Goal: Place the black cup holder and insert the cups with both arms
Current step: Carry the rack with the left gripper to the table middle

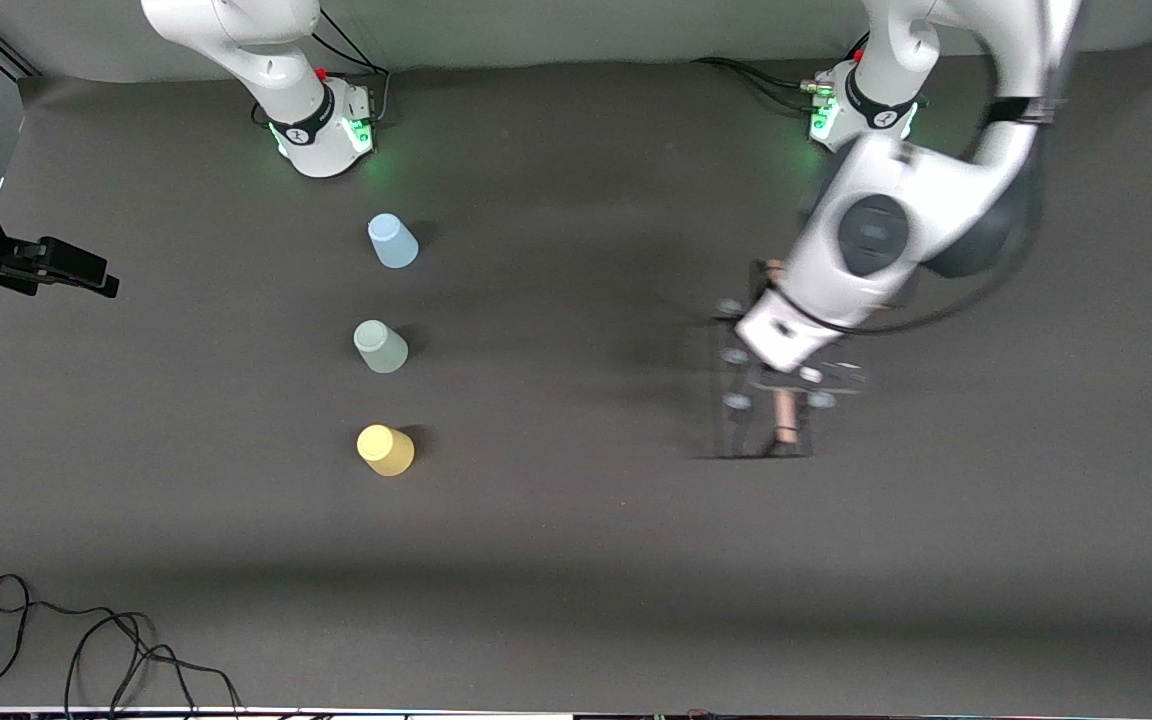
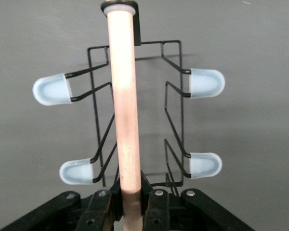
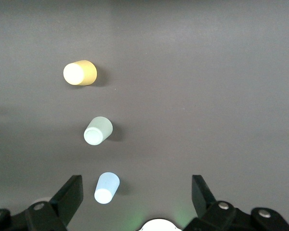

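Yellow cup (image 1: 385,449) standing nearest the camera, grey-green cup (image 1: 380,346) and blue cup (image 1: 392,240) lining up farther off | left gripper (image 2: 130,204) clamping black cup holder's (image 2: 176,115) wooden handle (image 2: 125,120) toward left arm's end | right gripper (image 3: 135,197) waiting wide open over cups

A dark grey mat (image 1: 576,560) covers the table, evenly lit; loose black cables (image 1: 86,650) curl at its near corner, toward the right arm's end.

cups: 3 — blue cup (image 1: 392,241), grey-green cup (image 1: 379,347), yellow cup (image 1: 385,450) | cup holder (image 1: 766,420): 1 | arms: 2
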### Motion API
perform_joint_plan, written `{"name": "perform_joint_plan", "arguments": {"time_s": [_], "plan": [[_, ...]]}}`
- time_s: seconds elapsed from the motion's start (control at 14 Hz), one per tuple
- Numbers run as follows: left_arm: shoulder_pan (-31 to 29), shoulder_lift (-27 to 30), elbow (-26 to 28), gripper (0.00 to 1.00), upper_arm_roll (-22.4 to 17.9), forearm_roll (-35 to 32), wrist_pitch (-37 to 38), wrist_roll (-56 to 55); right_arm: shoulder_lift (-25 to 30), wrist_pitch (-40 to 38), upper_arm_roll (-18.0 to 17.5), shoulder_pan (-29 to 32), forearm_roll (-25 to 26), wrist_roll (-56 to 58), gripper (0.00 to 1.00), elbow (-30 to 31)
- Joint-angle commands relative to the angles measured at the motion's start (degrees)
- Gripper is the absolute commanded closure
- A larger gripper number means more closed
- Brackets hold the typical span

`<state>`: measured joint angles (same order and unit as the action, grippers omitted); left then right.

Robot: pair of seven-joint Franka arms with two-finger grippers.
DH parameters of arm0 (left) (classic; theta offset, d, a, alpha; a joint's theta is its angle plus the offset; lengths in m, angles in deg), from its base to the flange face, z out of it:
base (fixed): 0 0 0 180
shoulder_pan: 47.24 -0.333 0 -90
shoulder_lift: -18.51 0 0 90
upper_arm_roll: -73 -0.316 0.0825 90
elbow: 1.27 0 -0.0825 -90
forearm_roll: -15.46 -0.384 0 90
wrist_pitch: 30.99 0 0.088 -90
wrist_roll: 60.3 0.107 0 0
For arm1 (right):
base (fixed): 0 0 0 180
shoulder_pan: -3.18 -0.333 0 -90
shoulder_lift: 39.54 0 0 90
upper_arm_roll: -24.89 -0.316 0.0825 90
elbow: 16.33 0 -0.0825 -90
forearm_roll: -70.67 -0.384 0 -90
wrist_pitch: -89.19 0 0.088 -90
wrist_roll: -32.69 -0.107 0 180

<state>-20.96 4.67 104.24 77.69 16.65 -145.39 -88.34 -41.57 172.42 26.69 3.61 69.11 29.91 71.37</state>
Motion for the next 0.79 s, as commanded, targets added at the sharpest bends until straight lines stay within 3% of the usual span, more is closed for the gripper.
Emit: {"name": "perform_joint_plan", "arguments": {"time_s": [0.0, 0.14, 0.29, 0.71], "plan": [[6.83, -4.51, -7.58, 1.0, -1.17, 0.48, 0.84, -9.02, -0.16, -0.44, -0.13, 0.28, -0.2, -0.38, 0.0, -0.69], [11.49, -8.2, -11.89, 1.0, -1.17, 0.48, -0.81, -15.19, -0.16, -0.52, -0.13, 0.36, -0.2, -0.38, 0.0, -0.69], [15.28, -10.93, -12.44, 1.0, -1.17, 0.31, -5.55, -19.5, -0.16, -0.53, -0.13, 0.36, -0.2, -0.38, 0.0, -0.69], [19.43, -16.39, -14.72, 1.0, -1.17, 0.22, -8.74, -20.4, -0.16, -0.53, -0.13, 0.36, -0.2, -0.38, 0.0, -0.69]]}}
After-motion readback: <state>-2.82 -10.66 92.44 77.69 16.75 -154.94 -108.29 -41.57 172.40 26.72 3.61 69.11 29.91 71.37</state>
